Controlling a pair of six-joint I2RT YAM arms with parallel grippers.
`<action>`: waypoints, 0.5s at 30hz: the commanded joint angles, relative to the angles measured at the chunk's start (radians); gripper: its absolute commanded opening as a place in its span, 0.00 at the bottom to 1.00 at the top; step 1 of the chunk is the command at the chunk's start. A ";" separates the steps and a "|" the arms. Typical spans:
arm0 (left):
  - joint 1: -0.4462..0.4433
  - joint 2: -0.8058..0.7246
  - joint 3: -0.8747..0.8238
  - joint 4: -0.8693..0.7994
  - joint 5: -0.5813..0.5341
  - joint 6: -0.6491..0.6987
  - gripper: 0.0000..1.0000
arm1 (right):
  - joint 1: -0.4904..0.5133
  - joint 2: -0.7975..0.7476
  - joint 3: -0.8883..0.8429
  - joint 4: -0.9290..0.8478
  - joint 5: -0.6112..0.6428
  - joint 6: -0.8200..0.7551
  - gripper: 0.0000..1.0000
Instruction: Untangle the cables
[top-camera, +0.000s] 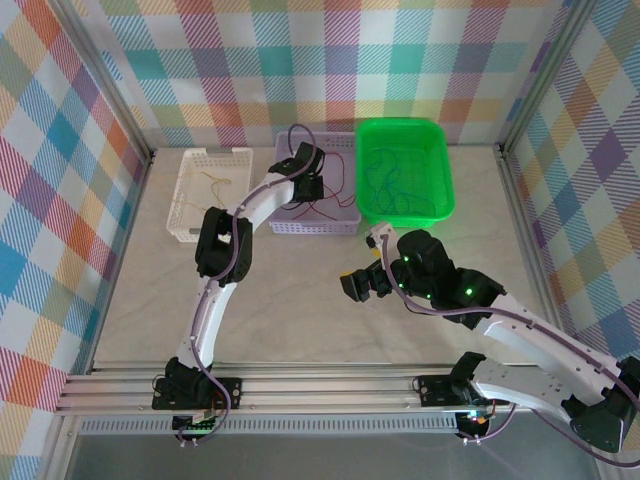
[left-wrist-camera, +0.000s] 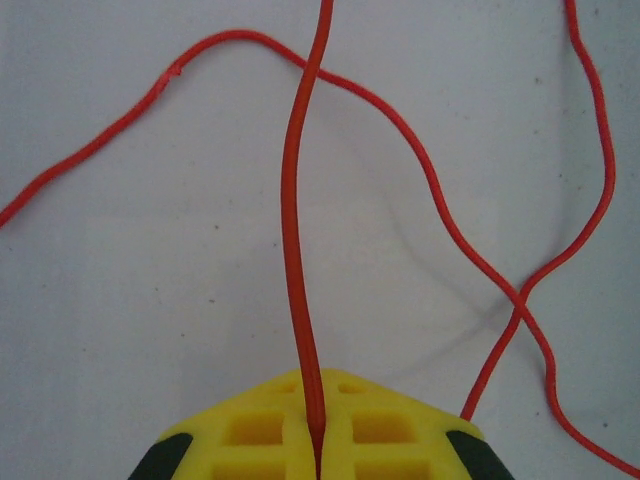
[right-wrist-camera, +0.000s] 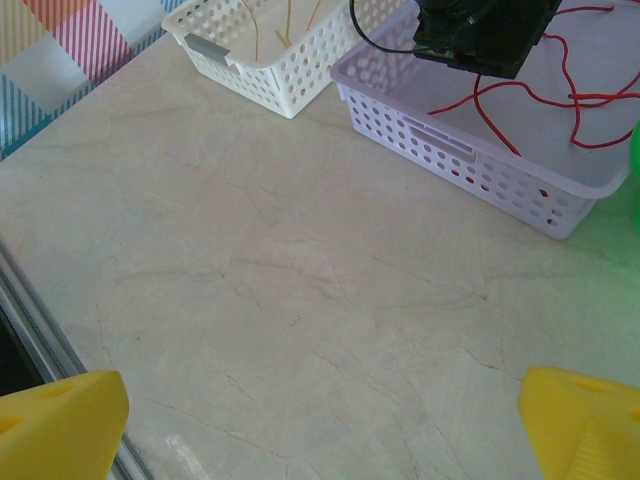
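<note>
Left gripper (left-wrist-camera: 318, 440) is down inside the lavender basket (top-camera: 318, 229), top centre of the overhead view. Its yellow jaws are pinched tight on a red cable (left-wrist-camera: 296, 220). In the left wrist view that strand runs straight up out of the seam between them towards the top edge. Other red cables (left-wrist-camera: 440, 212) loop across the pale basket floor behind it, two of them crossing at the right of the frame.

Over to the right gripper (top-camera: 362, 285), sitting just right of centre in the overhead view, above bare tabletop (right-wrist-camera: 300, 300). Its jaws are spread as wide as they go, with nothing between them; the yellow fingertips (right-wrist-camera: 60, 425) sit in the bottom corners of the right wrist view.

Upper left of the overhead view, a white basket (top-camera: 190, 205) holds a thin yellow cable (top-camera: 215, 178). Upper right, touching the lavender basket, is a green basket (top-camera: 445, 175) with dark green cables (top-camera: 395, 185) coiled on its floor.
</note>
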 joint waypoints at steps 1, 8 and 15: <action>0.015 0.010 0.066 -0.057 0.037 -0.023 0.00 | -0.005 -0.002 -0.006 0.017 -0.014 0.017 1.00; 0.019 -0.001 0.087 -0.072 0.035 -0.014 0.03 | -0.005 -0.001 -0.001 0.011 -0.013 0.022 1.00; 0.022 -0.004 0.144 -0.112 0.012 0.004 0.34 | -0.005 0.003 0.016 -0.003 -0.010 0.027 1.00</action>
